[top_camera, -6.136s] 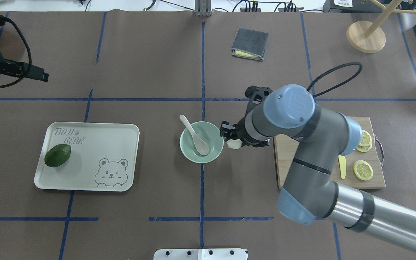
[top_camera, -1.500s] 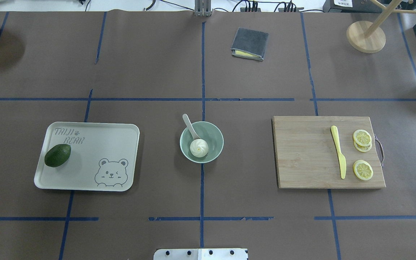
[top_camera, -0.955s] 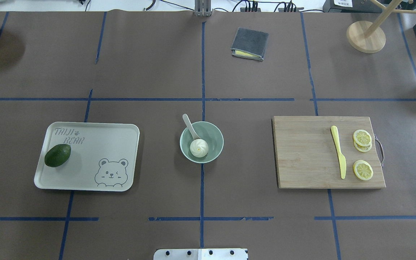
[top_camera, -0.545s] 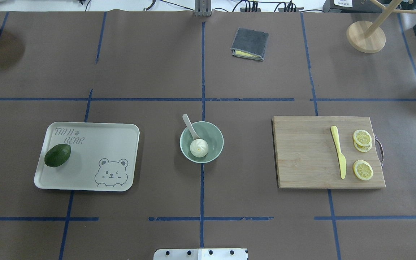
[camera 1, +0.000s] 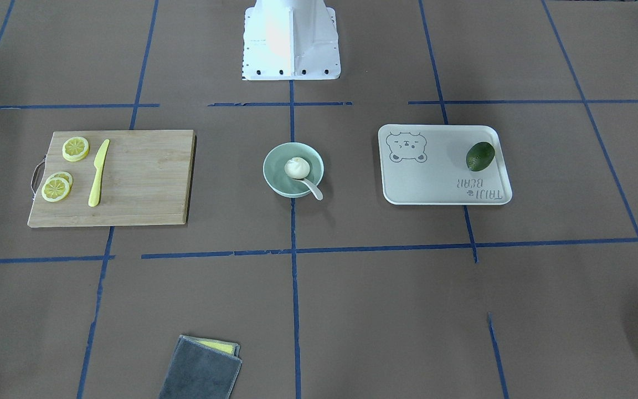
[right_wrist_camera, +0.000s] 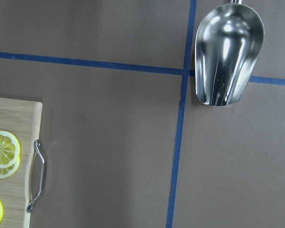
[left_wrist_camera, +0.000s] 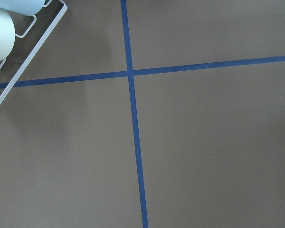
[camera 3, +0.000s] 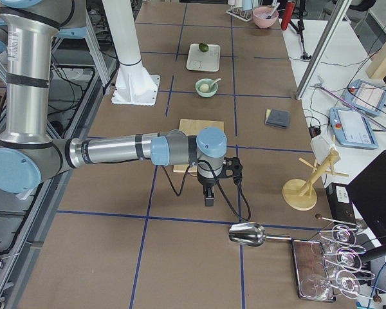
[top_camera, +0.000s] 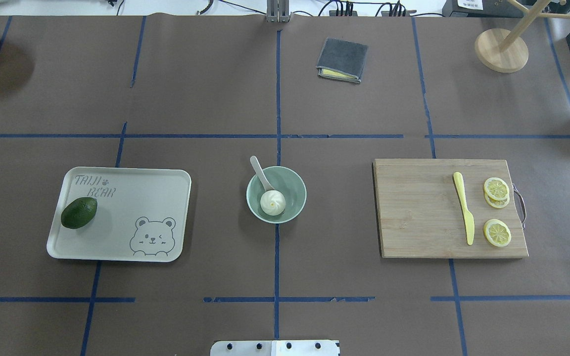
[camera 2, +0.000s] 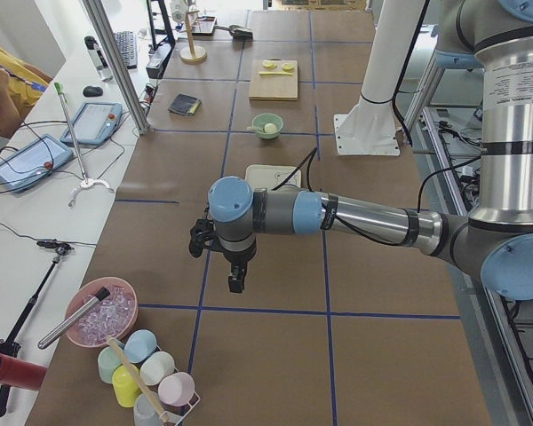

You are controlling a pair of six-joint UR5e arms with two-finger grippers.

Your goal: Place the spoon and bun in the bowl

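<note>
Bun [top_camera: 272, 201] rests on spoon [top_camera: 260, 173] in bowl [top_camera: 296, 190] (handle over far rim). The 2 arms' left gripper [camera 2: 236, 282] and right gripper [camera 3: 209, 197] hang well away; whether the jaws are parted cannot be told.

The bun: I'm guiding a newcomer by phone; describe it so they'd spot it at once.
Mid-table, between the tray and the cutting board, stands a green bowl. The bun lies inside it by the spoon. It is white, round and pleated, unlike the flat yellow lemon slices on the board.
</note>
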